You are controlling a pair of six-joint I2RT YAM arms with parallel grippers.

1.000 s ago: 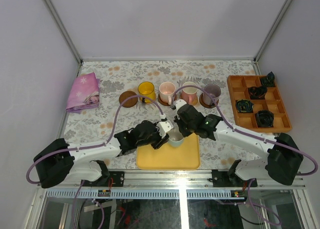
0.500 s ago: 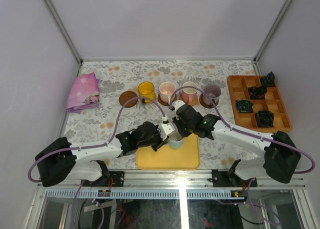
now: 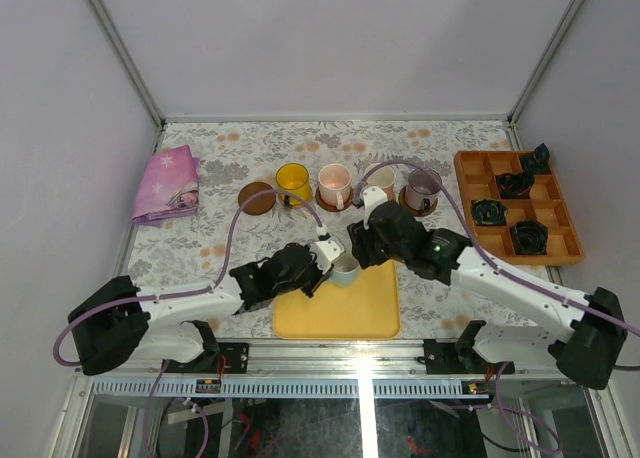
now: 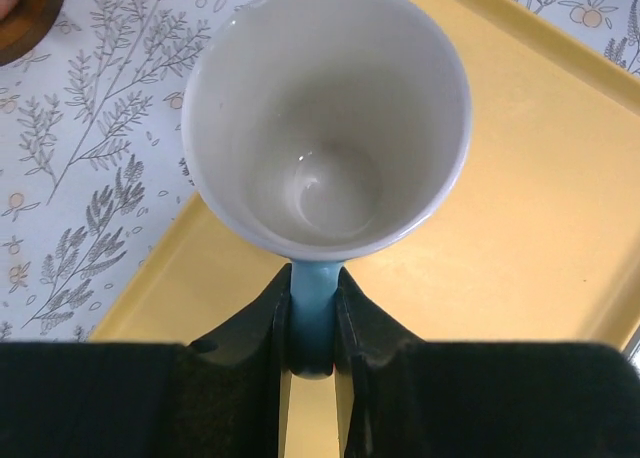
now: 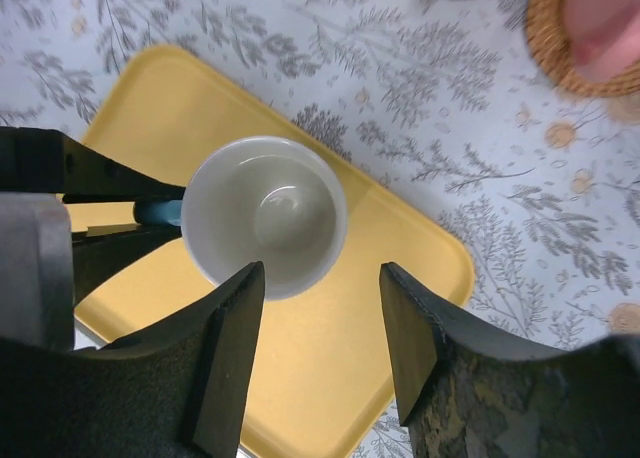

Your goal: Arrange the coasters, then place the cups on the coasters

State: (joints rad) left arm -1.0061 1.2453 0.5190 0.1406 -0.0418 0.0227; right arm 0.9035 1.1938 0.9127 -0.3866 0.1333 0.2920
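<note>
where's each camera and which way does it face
Top external: above and behind the bases, looking down at the table; both arms show.
Left wrist: on the left arm, looking along the left gripper, shut on the handle of the white cup.
Right wrist: looking down past the open right gripper.
Both wrist views share the white cup and the yellow tray.

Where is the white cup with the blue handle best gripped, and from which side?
By the blue handle, from the left, where it points. It is narrow enough for nearly closed fingers, as the left gripper shows; the body of the cup is much wider.
</note>
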